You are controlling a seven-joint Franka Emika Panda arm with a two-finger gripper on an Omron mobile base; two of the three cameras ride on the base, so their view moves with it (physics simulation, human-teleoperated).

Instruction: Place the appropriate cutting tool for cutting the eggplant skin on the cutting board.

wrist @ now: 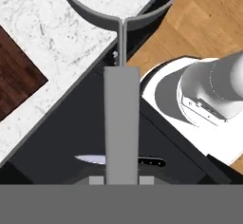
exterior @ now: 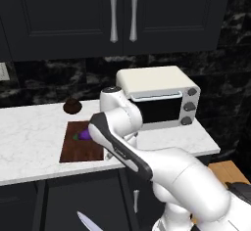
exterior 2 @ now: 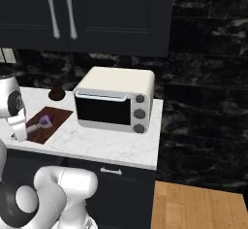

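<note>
Left base view: white marble-look counter (exterior: 34, 137) with grey veining, and on it a dark reddish wood board (exterior: 73, 149) with visible grain. The glossy purple eggplant (exterior: 84, 135) sits on the board's far right part, right by the arm's black-and-white link. A brown lump (exterior: 72, 106) sits behind the board near the black stone backsplash, and a cream-topped toaster oven (exterior: 162, 98) with three round knobs and a dark glass door stands to the right. Dark cabinets with silver handles up top. A silver blade tip, the knife (exterior: 88, 221), pokes into view low down in front of the dark lower cabinets. Right base view: same counter, oven (exterior 2: 114, 102), board (exterior 2: 46, 121) and eggplant (exterior 2: 44, 121), plus warm wood flooring at the bottom right. Hand view: the gripper (wrist: 122, 180) is clamped on the peeler (wrist: 122, 123), a flat pale grey handle running up to a hooped head, hanging over the counter edge with the board's corner (wrist: 14, 76) off to the left; the black-handled knife (wrist: 118, 160) lies below on the dark surface. No readable labels anywhere.
</note>
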